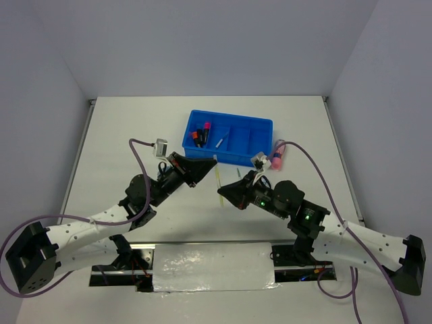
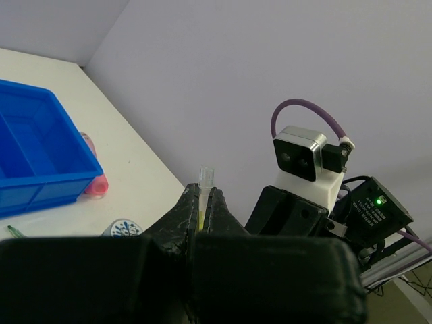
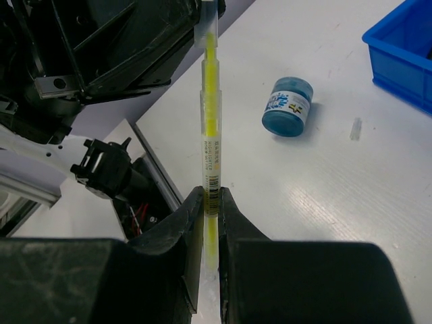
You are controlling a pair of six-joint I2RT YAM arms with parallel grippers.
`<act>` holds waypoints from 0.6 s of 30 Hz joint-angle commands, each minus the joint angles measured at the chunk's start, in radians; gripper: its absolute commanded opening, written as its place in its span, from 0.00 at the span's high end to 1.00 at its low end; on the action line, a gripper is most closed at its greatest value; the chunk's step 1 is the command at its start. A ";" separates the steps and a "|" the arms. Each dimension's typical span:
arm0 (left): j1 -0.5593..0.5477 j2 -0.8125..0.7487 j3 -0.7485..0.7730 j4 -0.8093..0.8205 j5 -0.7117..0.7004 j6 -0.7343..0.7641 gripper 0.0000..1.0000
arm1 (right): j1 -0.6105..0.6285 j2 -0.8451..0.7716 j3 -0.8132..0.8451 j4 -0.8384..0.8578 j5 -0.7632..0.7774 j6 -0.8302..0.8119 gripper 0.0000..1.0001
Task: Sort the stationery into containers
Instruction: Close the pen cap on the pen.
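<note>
Partly sorted, a handover seemingly under way.
The blue tray [image 1: 229,116] holds highlighters [image 1: 200,134] in its left-end compartment and a pale pen [image 1: 220,142] in the next; left gripper [image 2: 201,202] and right gripper [image 3: 211,199] both clamp one yellow pen [image 3: 210,101] above the table [image 1: 135,135] near the tray, while a pink tube [image 1: 276,160] and a blue-white roll [image 3: 288,106] lie outside, unsorted.
</note>
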 commanded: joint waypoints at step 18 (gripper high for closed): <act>-0.009 -0.010 0.000 0.038 0.059 -0.046 0.93 | 0.005 0.062 0.137 0.170 0.157 -0.098 1.00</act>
